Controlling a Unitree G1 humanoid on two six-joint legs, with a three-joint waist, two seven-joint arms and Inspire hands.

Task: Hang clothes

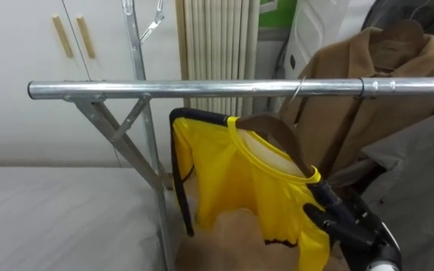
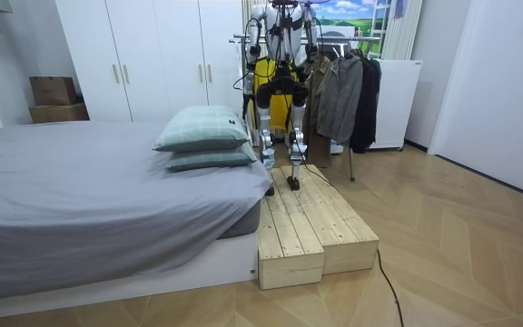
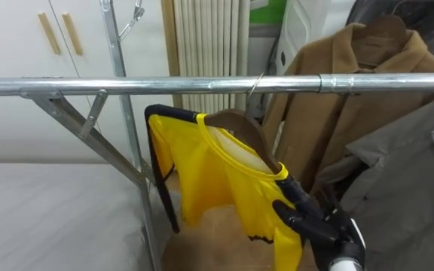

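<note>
A yellow shirt (image 1: 232, 181) with dark trim hangs on a brown wooden hanger (image 1: 273, 129). The hanger's thin wire hook (image 1: 298, 89) reaches up to the metal rail (image 1: 239, 88) of the clothes rack. The shirt tilts down to the right. My right hand (image 1: 345, 222) comes in from the lower right, its dark fingers open against the shirt's lower shoulder at the hanger's end. In the room view I stand on a wooden platform (image 2: 311, 227) facing the rack (image 2: 334, 54).
A tan coat (image 1: 368, 98) and a grey garment (image 1: 420, 173) hang on the rail right of the shirt. The rack's upright and braces (image 1: 145, 113) stand at left. The grey bed (image 1: 51, 218) lies lower left, with white wardrobe doors (image 1: 51, 45) behind.
</note>
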